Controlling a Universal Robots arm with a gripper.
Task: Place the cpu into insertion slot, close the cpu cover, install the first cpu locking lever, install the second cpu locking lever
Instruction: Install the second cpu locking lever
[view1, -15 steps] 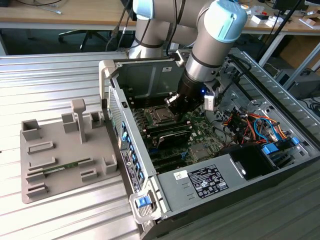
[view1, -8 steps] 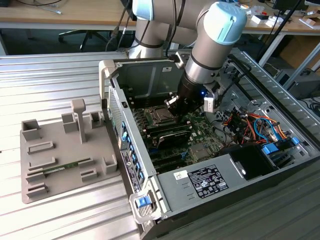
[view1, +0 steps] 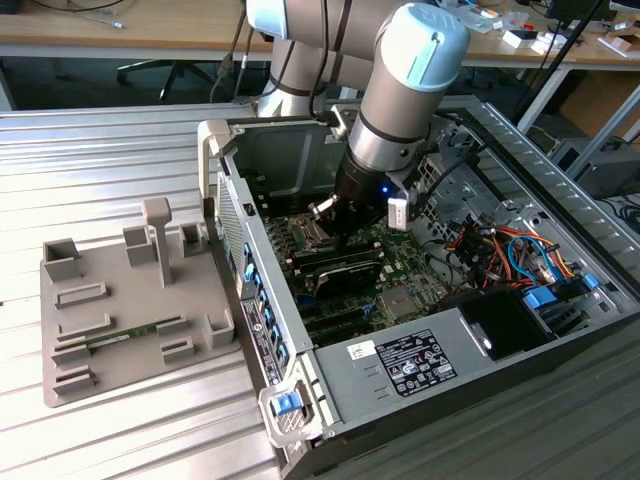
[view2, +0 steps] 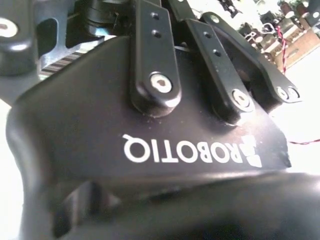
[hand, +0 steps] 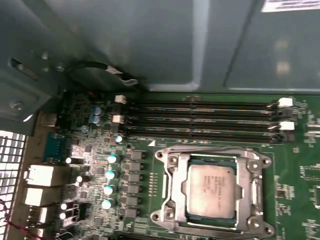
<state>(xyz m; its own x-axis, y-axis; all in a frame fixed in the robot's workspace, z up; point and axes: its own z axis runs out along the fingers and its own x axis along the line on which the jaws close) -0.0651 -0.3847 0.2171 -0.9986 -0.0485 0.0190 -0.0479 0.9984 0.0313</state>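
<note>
The cpu (hand: 212, 193), a silver-grey square, lies flat in the insertion slot (hand: 189, 212) on the green circuit board (hand: 295, 165). The silver cpu cover (hand: 176, 186) lies down around it as a frame, with the chip showing through its square hole. Thin metal locking levers run along the frame's sides; whether they are latched I cannot tell. In the exterior view my gripper (view1: 330, 222) hangs inside the open computer case, just above the insertion slot (view1: 308, 236). The gripper's black body (view2: 150, 125) shows close up in the second wrist view. Nothing is seen held.
Long black memory slots (hand: 200, 120) lie beside the socket, near the grey case wall (hand: 150, 45). Cables (view1: 500, 250) and a power supply (view1: 400, 360) crowd the case at the exterior view's right. A grey fixture tray (view1: 120, 300) sits outside at the left.
</note>
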